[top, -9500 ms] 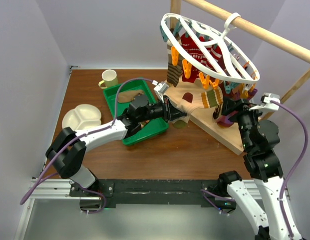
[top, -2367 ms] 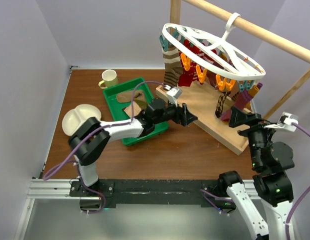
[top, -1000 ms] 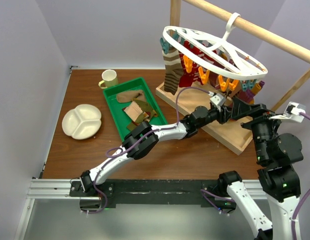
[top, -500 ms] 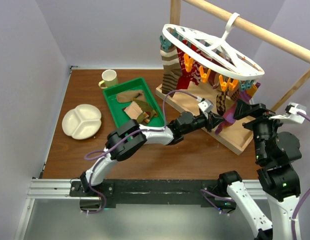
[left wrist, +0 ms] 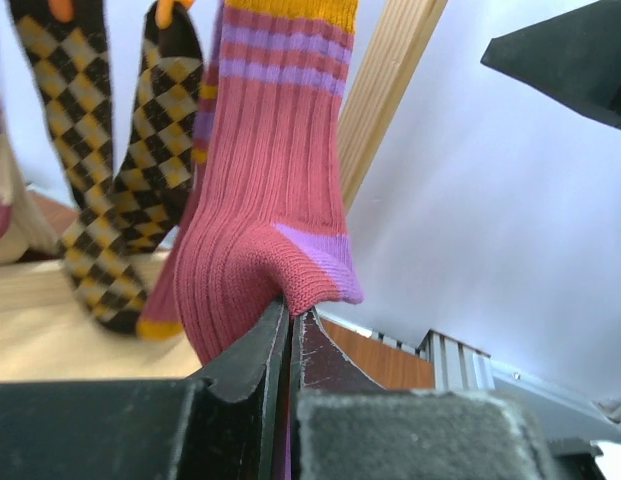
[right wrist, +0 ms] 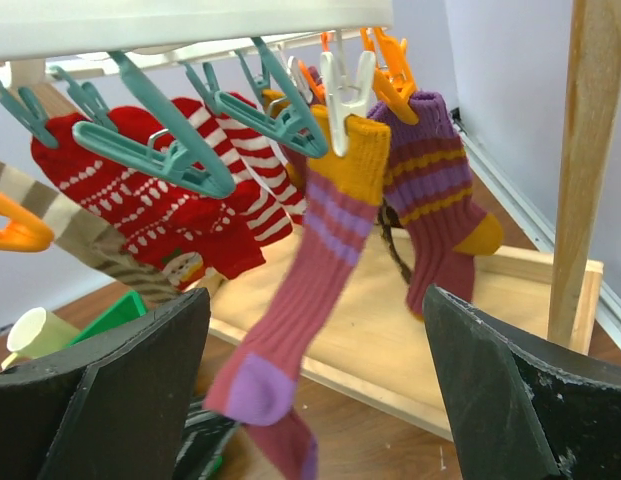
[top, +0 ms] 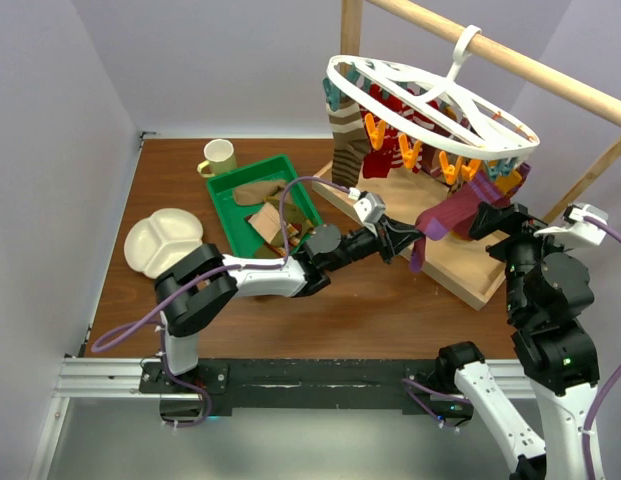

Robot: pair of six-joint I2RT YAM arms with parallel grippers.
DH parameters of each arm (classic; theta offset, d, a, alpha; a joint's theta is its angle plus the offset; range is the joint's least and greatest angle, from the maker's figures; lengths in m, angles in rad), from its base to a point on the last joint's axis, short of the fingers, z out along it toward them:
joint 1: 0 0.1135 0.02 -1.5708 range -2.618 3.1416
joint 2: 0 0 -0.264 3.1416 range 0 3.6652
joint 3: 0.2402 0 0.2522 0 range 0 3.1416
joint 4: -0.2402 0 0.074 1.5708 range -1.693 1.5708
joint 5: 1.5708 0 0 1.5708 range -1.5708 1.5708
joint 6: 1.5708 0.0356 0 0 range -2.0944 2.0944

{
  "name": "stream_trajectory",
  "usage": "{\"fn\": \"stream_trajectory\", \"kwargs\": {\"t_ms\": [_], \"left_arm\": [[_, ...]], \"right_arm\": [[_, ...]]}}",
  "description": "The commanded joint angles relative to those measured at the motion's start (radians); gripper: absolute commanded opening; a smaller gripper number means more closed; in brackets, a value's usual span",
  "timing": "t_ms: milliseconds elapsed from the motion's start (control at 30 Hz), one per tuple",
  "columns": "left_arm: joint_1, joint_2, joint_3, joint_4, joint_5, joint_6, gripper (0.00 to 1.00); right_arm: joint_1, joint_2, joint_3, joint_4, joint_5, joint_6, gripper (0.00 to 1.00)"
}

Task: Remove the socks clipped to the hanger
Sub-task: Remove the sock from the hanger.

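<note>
Clearly, the sock (top: 452, 214) is pinched in the left gripper (left wrist: 290, 322) and should be drawn steadily toward 8 o'clock off its clip (right wrist: 346, 92); the right gripper (top: 495, 218) is spread wide.

The left hand (left wrist: 290, 325) pinches the purple heel of a ribbed pink sock (left wrist: 270, 200), with both dark fingers pressed together on the fabric. Black and yellow checked socks (left wrist: 85, 150) hang just beside it. A wooden post (left wrist: 390, 90) stands behind.

Brown table (top: 390, 310): tray (top: 221, 211), plate (top: 160, 240), mug (top: 219, 157), stand (top: 460, 272)
</note>
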State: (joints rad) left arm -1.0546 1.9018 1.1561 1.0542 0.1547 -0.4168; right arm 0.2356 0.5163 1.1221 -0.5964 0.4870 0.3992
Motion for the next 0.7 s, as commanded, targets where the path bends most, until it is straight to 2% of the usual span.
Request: {"fn": "stream_trajectory", "kwargs": {"t_ms": [0, 400, 667], "left_arm": [[0.033, -0.114, -0.079, 0.070, -0.024, -0.022, 0.00], [0.096, -0.328, -0.232, -0.040, -0.069, -0.013, 0.00], [0.130, -0.415, -0.277, -0.109, -0.096, -0.025, 0.00]], "right_arm": [[-0.001, 0.019, 0.036, -0.025, 0.024, -0.019, 0.92], [0.001, 0.045, 0.033, -0.039, -0.004, 0.007, 0.92], [-0.001, 0.047, 0.041, -0.051, 0.004, 0.012, 0.92]]}}
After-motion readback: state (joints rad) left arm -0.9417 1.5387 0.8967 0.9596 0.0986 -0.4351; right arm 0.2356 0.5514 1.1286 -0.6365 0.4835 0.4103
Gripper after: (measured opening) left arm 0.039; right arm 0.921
